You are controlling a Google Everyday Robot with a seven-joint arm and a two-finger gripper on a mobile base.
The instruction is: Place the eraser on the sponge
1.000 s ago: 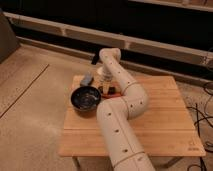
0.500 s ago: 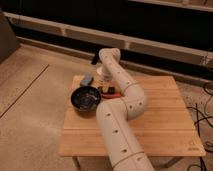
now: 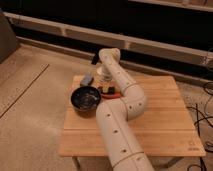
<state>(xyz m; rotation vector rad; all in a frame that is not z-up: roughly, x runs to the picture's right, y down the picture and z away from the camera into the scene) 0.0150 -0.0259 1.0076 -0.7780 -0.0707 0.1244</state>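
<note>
Down at the table's (image 3: 165,115) far edge, the gripper (image 3: 103,76) has just snapped shut, likely the grab; the eraser I cannot make out, perhaps hidden inside it. Grey sponge (image 3: 87,79), I judge, lies just beside it

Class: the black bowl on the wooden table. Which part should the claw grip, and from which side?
Probably its rim, from above on the image-left side: the black bowl sits upright and open, and the arm crowds its other side. The claw, shut, is beyond it beside the grey sponge.
</note>
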